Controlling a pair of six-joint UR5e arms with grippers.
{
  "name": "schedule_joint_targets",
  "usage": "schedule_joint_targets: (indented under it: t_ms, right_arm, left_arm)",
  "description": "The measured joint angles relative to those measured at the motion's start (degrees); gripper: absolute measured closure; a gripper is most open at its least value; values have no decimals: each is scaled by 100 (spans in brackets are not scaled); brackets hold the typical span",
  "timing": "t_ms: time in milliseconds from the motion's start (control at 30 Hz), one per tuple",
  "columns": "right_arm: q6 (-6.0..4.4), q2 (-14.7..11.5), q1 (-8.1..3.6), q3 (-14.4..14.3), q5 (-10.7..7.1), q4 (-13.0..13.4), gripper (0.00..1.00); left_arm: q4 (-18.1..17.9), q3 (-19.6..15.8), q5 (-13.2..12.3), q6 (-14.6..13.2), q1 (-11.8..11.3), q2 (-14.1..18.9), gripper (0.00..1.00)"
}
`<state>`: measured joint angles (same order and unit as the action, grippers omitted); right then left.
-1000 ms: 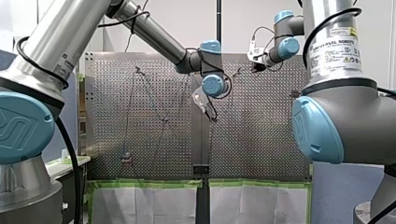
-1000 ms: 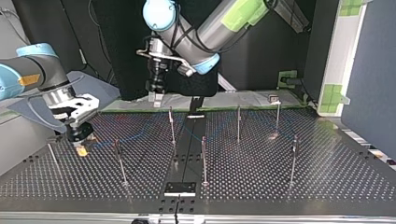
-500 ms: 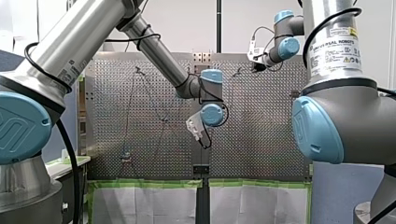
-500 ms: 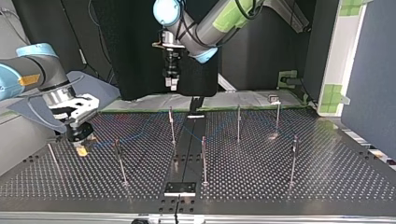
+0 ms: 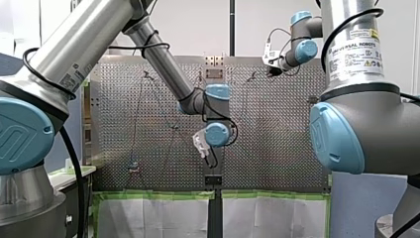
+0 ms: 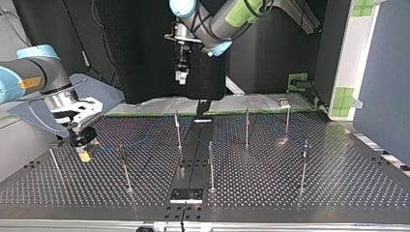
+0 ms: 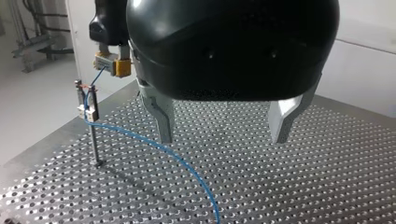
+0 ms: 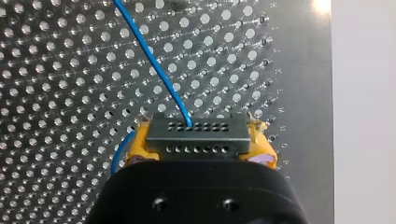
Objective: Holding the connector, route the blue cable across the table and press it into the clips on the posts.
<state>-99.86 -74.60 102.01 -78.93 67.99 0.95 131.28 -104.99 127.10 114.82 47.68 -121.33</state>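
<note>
The black body of my right gripper (image 8: 201, 145) hides most of its yellow-padded fingers (image 8: 140, 144), which squeeze the small grey metal connector (image 8: 196, 133). The thin blue cable (image 8: 154, 60) leaves the connector, runs ahead over the shiny tabletop full of holes (image 8: 56, 70) and is cut off. My left gripper (image 7: 222, 135) hangs above, its metal fingers (image 7: 161, 116) spread wide and empty. The cable lies below them and reaches a thin metal post (image 7: 95, 140) with a clip (image 7: 88, 109).

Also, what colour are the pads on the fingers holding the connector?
Yellow pads on my right gripper, gripping the connector; right wrist view shows them best.
</note>
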Motion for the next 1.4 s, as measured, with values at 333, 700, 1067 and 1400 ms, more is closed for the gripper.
schedule_joint_targets:
  t_ms: [333, 700, 1067, 1400]
  right_arm:
    - [0, 0, 0, 0, 0, 0, 100]
    - [0, 0, 0, 0, 0, 0, 100]
    - [0, 0, 0, 0, 0, 0, 100]
    - [0, 0, 0, 0, 0, 0, 100]
  left_arm:
    - [-520, -521, -24, -3, 0, 0, 0]
    - [-1049, -1051, 11, -172, -12, 0, 0]
    - [-1388, -1389, 12, -215, -9, 0, 0]
    - [-1394, -1393, 12, -216, -9, 0, 0]
